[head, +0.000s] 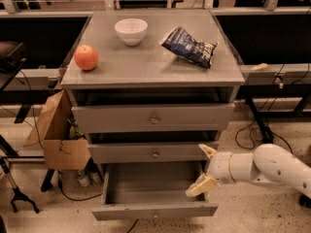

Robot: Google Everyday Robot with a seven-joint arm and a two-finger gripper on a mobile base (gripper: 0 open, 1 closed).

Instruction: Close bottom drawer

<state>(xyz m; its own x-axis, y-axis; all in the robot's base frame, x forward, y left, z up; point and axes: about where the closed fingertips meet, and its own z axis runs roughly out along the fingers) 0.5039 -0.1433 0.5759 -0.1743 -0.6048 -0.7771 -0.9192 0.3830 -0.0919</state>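
Observation:
The bottom drawer (146, 188) of a grey cabinet is pulled out, showing its plain grey inside. Its low front panel (154, 210) runs along the bottom of the view. My gripper (205, 168) reaches in from the right on a white arm and hangs over the drawer's right end, above the right side wall. Its two tan fingers (200, 185) are spread wide, one upper and one lower, with nothing between them. The middle drawer (154, 152) and top drawer (153, 117) are pushed in.
On the cabinet top (146, 64) sit an orange fruit (86, 58), a white bowl (130, 31) and a dark blue chip bag (190, 46). An open cardboard box (57, 132) stands at the left. Cables and table legs lie on the floor at the right.

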